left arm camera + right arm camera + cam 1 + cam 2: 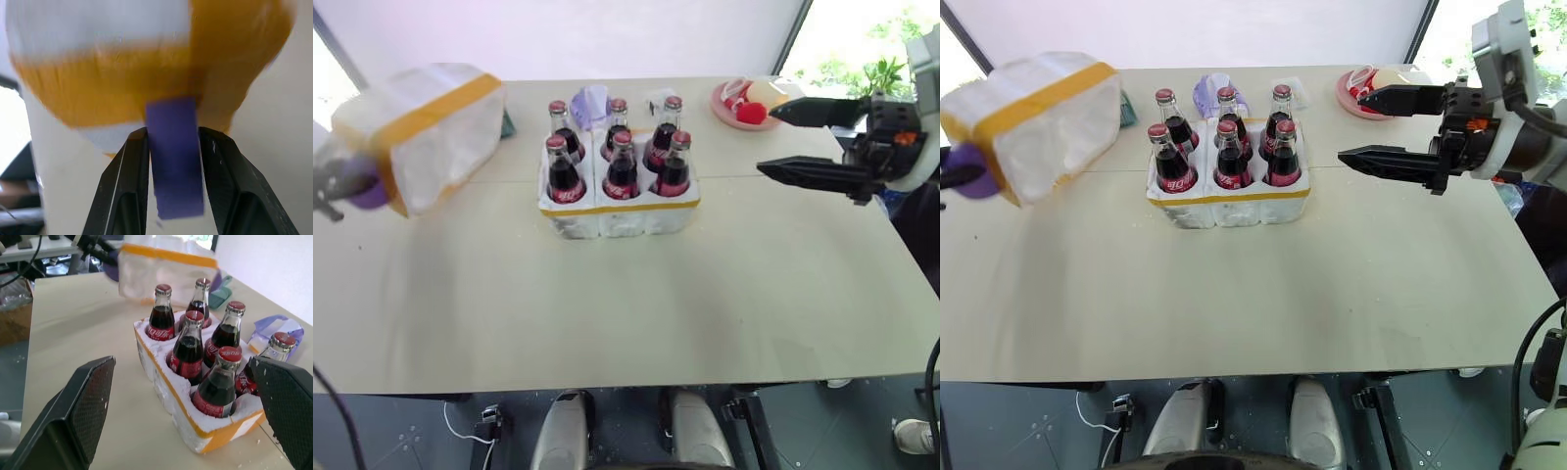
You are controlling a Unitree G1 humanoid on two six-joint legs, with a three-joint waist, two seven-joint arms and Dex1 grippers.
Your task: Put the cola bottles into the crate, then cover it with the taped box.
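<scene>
Six cola bottles with red caps stand upright in the wells of the crate, a low white foam block with a yellow band, at the table's middle back. The taped box, white foam with a broad yellow band, hangs tilted in the air to the left of the crate. A purple tab sticks out from the box, and my left gripper is shut on it. To the right of the crate and apart from it, my right gripper is open with nothing between its fingers, pointing toward the bottles.
A pink plate with red and pale items sits at the back right. A purple-and-white bag and a clear wrapper lie just behind the crate. A teal object peeks out behind the box. Bare tabletop stretches in front.
</scene>
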